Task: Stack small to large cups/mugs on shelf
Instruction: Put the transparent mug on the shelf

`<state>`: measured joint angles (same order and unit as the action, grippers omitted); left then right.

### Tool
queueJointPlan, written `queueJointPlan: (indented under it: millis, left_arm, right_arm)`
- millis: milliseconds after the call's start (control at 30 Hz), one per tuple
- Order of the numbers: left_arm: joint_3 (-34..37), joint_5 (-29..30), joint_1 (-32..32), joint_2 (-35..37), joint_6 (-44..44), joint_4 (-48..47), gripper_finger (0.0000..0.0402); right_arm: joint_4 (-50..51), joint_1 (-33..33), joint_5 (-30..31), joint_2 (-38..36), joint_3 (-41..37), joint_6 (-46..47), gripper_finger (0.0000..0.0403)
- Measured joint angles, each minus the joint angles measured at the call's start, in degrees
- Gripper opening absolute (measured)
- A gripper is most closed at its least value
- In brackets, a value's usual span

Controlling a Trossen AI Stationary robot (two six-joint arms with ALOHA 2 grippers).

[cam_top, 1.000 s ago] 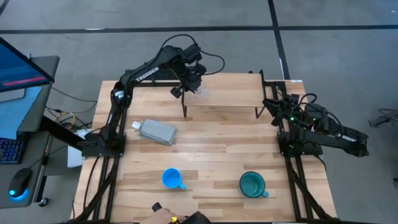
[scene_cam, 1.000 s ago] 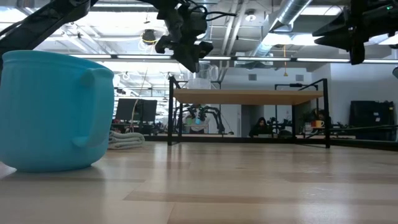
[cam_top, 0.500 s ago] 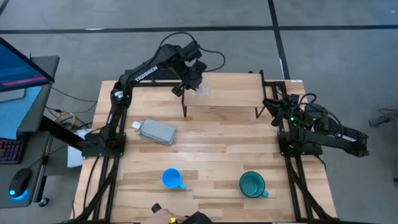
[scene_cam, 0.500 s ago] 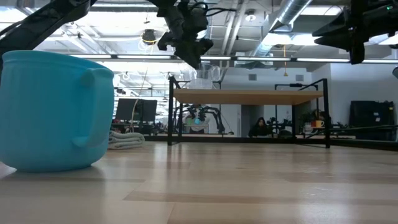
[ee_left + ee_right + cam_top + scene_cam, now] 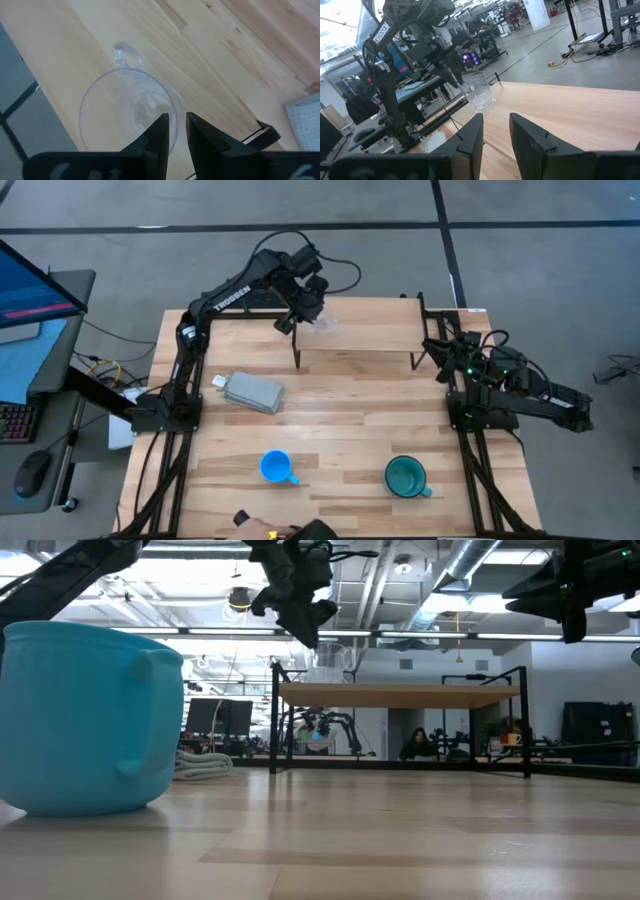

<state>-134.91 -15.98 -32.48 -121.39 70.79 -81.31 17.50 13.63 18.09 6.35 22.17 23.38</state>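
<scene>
A small clear glass cup with a handle sits at the left end of the light-wood shelf. My left gripper is shut on it from above. The cup looks tilted, and I cannot tell whether its base touches the board. The blue mug and the teal mug stand upright on the tabletop near its front edge. My right gripper waits open at the table's right edge, level with the shelf and holding nothing. My left gripper pinches the glass cup's wall at the rim, about a quarter turn round from the handle. One finger is inside the cup and one outside. The fingers come steeply from above, slanting from the table's left. The cup hangs tilted at the shelf top.
A flat grey block lies on the table left of centre. The shelf's black legs stand in front of the board. A person's hand shows at the near edge. A monitor stands left of the table.
My left gripper has risen a little and rolled about its own line, keeping its hold. The glass cup has gone with it, shifting slightly toward the shelf's right and far side and tipping more.
</scene>
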Motion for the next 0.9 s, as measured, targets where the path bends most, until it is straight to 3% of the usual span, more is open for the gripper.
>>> queueJointPlan:
  millis: [200, 600, 900]
  left_arm:
    - [-0.03, -2.41, -1.41, 1.91, -5.16, -0.03, 0.0058]
    - [-0.09, -23.95, -9.27, 10.31, -23.72, 8.69, 0.0057]
    - [0.48, -53.36, -13.9, 10.68, -27.73, 6.43, 0.0057]
  right_arm:
    - [0.0, 0.01, 0.0, 0.0, -0.02, 0.02, 0.0118]
    - [0.01, 0.01, 0.0, 0.01, -0.02, 0.06, 0.0118]
    - [0.0, 0.02, 0.04, 0.02, -0.02, 0.09, 0.0118]
